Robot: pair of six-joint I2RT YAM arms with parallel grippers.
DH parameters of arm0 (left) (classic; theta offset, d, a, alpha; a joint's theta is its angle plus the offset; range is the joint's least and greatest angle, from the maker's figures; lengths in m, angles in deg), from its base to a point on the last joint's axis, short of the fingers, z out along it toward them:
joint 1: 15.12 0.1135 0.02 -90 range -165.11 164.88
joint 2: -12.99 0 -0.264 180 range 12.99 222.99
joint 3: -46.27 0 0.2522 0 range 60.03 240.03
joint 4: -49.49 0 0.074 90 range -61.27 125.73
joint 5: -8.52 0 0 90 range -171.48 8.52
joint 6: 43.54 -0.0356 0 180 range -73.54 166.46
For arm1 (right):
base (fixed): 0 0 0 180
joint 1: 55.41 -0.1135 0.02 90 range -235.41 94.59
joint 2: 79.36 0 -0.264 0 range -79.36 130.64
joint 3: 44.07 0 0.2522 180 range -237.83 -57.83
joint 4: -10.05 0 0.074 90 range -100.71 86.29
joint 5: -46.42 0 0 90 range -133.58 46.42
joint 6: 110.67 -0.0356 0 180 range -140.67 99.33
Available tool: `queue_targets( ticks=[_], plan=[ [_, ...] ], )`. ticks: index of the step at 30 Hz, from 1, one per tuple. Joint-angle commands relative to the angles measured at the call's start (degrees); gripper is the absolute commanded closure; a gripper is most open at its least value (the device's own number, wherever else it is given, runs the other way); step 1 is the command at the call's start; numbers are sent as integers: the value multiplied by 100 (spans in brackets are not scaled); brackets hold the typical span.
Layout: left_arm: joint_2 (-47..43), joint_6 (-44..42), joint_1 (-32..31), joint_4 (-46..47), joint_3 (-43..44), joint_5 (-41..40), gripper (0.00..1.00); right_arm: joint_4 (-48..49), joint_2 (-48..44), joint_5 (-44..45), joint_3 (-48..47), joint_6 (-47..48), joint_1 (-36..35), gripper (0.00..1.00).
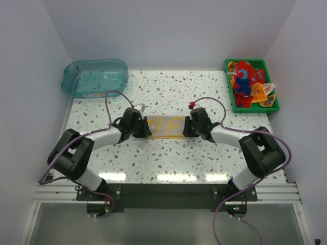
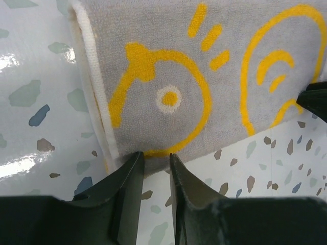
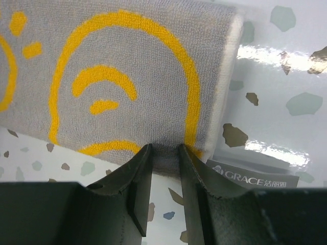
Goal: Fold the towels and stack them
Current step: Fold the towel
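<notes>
- Left gripper (image 2: 156, 158) and right gripper (image 3: 166, 150) (dark fingers filling the foot of each wrist view): jaws part open, each at the near edge of the duck towel (image 1: 164, 127), one at each end.
- Duck towel lies as a folded strip mid-table (image 1: 168, 163); other towels (image 1: 248, 84) are heaped in the green tray (image 1: 245, 62).
- Judgement: lift both ends level, keep the cloth taut, lay edges flush.
- Only the right wrist view shows the label (image 3: 255, 177); only the top view shows the tray.
</notes>
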Motion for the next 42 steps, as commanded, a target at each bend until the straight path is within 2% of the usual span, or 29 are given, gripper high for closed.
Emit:
queue_targets(
  ticks=[1, 6, 10, 15, 26, 29, 32, 35, 38, 39, 40, 42],
  plan=[
    [-252, 88, 105, -92, -105, -76, 66, -620, 159, 808, -78, 269, 71, 67],
    [-551, 88, 140, -180, 61, -6, 60, -874, -24, 484, -500, 499, 62, 66],
    [-718, 106, 149, -206, 211, -24, 52, -980, -254, 184, -649, 525, 62, 64],
    [-526, 132, 140, -215, 282, -59, 51, -1060, -315, 157, -711, 367, 62, 64],
    [186, 272, 96, -14, 176, 46, 70, -840, 123, 333, -316, 68, 97, 74],
    [292, 457, 61, 162, 176, 239, 78, -927, 194, 430, -377, 103, 272, 74],
    [293, 606, -27, 207, 194, 354, 79, -1095, 151, 518, -482, 182, 562, 74],
    [21, 765, -27, 189, 106, 389, 76, -1200, -77, 544, -684, 533, 651, 72],
    [-383, 748, 60, 14, 132, 214, 60, -1463, -279, 360, -1035, 1051, 511, 66],
    [-463, 730, 113, -39, 141, 205, 57, -1507, -280, 360, -1115, 1140, 510, 64],
    [-611, 704, 183, -83, 150, 213, 55, -1577, -324, 351, -1194, 1236, 327, 56],
    [-744, 677, 517, -154, 124, 327, 42, -1754, -324, 360, -1475, 1394, 89, 51]
  ],
)
